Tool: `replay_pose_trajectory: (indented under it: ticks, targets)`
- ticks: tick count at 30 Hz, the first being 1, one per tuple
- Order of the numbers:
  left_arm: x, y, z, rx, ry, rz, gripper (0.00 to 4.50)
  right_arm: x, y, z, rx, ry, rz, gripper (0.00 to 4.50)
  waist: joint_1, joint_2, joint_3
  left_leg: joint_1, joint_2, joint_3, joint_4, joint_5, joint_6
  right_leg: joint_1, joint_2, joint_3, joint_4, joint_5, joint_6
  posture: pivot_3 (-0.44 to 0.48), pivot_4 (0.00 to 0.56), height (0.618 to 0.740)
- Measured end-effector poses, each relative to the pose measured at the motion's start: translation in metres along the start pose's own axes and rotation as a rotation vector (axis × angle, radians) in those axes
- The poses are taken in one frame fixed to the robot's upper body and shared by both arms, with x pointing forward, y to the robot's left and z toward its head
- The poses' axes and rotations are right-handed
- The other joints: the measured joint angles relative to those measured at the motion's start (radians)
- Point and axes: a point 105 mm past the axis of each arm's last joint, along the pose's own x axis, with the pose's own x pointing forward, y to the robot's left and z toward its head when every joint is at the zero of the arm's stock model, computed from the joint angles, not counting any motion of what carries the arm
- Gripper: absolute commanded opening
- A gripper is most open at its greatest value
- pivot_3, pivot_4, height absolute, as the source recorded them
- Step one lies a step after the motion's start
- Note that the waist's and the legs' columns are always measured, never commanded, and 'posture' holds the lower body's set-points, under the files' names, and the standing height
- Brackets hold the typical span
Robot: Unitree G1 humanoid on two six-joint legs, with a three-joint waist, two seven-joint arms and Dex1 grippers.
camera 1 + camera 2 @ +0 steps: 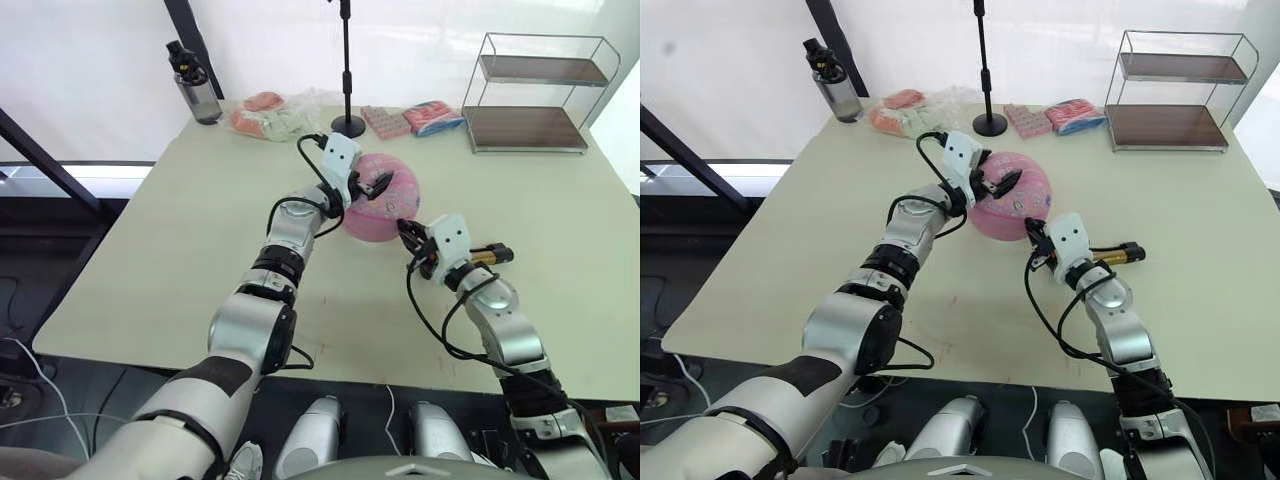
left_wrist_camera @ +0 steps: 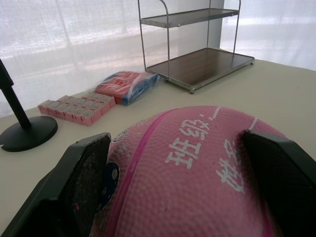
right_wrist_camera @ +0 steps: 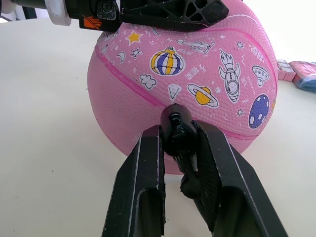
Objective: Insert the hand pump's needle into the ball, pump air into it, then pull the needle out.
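Between the fingers of the right claw (image 3: 180, 143) sits the black fitting of the thin silver needle (image 3: 176, 123), clenched and pressed against the pink picture-printed ball (image 3: 197, 74) on the pale desk (image 1: 180, 230). The left claw (image 2: 182, 182) straddles the ball's top, fingers spread against its sides — the gold-barrelled hand pump (image 1: 487, 256) lies behind the right wrist. A skewed push could bend the needle, or roll the ball free.

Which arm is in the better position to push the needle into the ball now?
Right. The right gripper is shut on the needle's black fitting, close against the ball. The left gripper straddles the ball's top, steadying it.
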Motion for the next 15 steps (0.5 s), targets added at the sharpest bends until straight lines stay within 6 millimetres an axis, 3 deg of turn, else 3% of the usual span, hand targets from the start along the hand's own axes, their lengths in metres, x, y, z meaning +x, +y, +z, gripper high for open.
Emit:
replay_pose_trajectory:
  ticks: [15]
  targets:
    - [0.0032,-0.0054,-0.0007,-0.001,0.001,-0.001,4.5,-0.0088,-0.0033,0.0019,0.007,0.031,0.005,0.35,0.005,0.001,-0.001,-0.001,-0.005,-0.009,0.0,0.001,-0.001,0.001,-0.003,-0.003,-0.001,-0.001,0.001,0.0,0.15,0.74]
